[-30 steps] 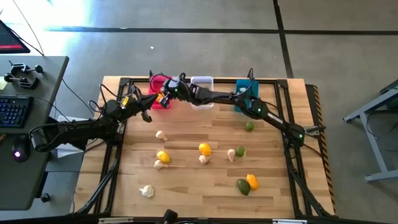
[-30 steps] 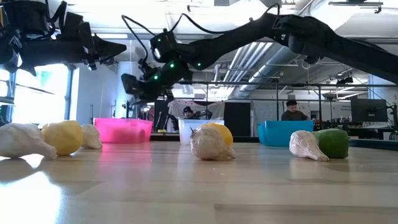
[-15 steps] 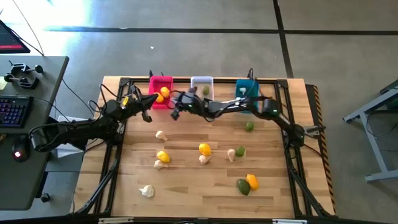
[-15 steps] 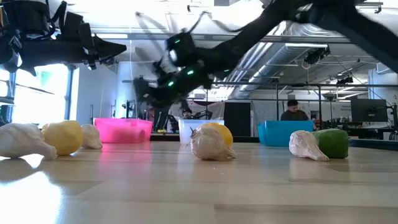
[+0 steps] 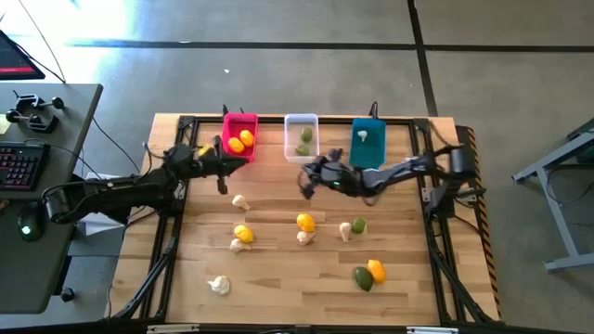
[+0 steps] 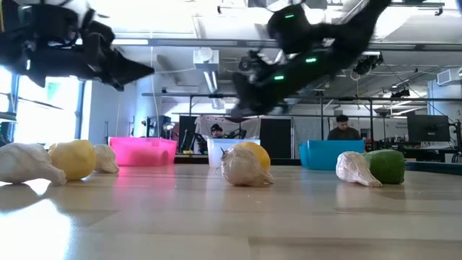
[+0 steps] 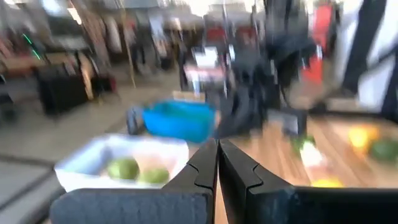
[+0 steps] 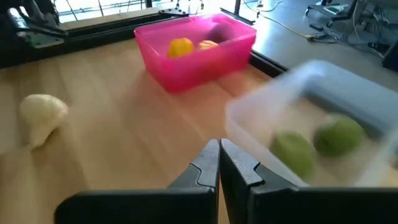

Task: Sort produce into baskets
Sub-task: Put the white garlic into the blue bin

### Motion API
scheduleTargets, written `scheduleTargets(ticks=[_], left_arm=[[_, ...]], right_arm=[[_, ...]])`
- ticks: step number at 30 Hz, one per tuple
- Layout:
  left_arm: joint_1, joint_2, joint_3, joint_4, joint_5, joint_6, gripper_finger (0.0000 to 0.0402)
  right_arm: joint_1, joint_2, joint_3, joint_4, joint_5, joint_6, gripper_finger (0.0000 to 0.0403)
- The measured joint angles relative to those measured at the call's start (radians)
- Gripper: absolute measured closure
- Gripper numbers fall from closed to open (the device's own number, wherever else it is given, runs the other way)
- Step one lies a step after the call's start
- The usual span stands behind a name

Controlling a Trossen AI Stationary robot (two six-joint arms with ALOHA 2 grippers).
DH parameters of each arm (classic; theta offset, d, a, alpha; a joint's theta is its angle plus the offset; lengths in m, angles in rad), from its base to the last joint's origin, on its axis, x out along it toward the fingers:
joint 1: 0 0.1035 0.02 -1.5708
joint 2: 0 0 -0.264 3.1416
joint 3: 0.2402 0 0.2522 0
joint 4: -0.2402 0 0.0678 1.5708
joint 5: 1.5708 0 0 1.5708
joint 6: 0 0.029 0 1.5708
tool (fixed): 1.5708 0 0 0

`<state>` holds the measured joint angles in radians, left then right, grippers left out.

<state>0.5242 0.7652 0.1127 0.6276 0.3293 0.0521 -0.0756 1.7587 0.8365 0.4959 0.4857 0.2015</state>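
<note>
right gripper (image 5: pixel 304 181) hangs over the wooden slat table (image 5: pixel 278 269), just in front of the translucent white plastic bin (image 5: pixel 301 135), fingers pressed together, holding nothing. left gripper (image 5: pixel 225 167) sits beside the bright pink plastic bin (image 5: pixel 239 135), fingers also together, empty. pink bin holds two yellow-orange lemon pieces (image 5: pixel 240 141); white bin holds two round green lime pieces (image 8: pixel 317 146); teal blue plastic bin (image 5: pixel 368 143) holds an off-white garlic piece (image 5: pixel 364 134). remaining lemons, limes and garlic lie scattered on the table nearer the front.
</note>
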Motion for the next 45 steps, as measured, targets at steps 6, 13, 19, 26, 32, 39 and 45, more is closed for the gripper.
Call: scheduleTargets(ticks=[6, 13, 19, 26, 32, 39, 45], left_arm=[[-0.125, 0.003, 0.146, -0.304, -0.02, 0.119, 0.0401], [-0.273, 0.086, 0.268, -0.429, -0.026, 0.105, 0.0401], [-0.392, 0.25, 0.357, -0.429, -0.063, 0.072, 0.0398], [-0.588, 0.497, 0.477, -0.428, -0.209, 0.035, 0.035], [-0.728, 0.695, 0.597, -0.43, -0.383, 0.007, 0.0289], [-0.804, 0.839, 0.747, -0.482, -0.451, -0.224, 0.0228], [-0.833, 0.949, 0.844, -0.535, -0.575, -0.382, 0.0188]], right_arm=[[0.052, -0.235, -0.274, 0.024, 0.024, 0.044, 0.0403], [0.102, -0.418, -0.446, 0.099, 0.121, 0.043, 0.0403], [0.109, -0.452, -0.462, 0.087, 0.141, 0.017, 0.0403], [0.109, -0.452, -0.462, 0.069, 0.122, 0.018, 0.0403], [0.109, -0.452, -0.462, 0.069, 0.104, 0.017, 0.0403], [0.109, -0.452, -0.462, 0.069, 0.104, 0.001, 0.0403], [0.109, -0.452, -0.461, 0.061, 0.105, -0.004, 0.0403]])
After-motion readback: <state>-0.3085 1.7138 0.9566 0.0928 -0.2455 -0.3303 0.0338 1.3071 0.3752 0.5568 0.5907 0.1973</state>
